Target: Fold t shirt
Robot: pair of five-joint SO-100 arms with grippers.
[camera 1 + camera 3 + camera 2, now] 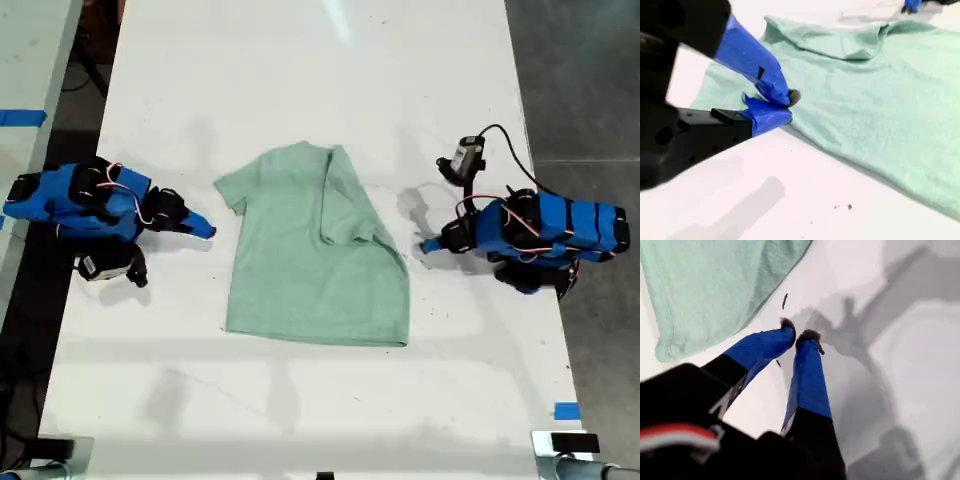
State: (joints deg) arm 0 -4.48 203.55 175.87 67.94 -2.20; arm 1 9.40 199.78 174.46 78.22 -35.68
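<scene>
The pale mint-green t shirt [300,270] lies flat in the middle of the white table, with its side at the exterior view's right folded over onto the body. My first gripper [207,231] is held above the table just off the sleeve at the exterior view's left. Its blue fingers are shut [799,334] with nothing between them, and the t shirt [715,285] is apart from them. My second gripper [427,245] sits by the folded edge at the exterior view's right. It is shut [789,102] at the edge of the t shirt [880,100]. My first gripper [911,5] shows beyond the cloth.
A small camera on a black cable [465,160] stands behind my second arm. Blue tape marks [567,410] sit near the table's front corner at the exterior view's right. The table edges [540,300] drop to the floor on both sides.
</scene>
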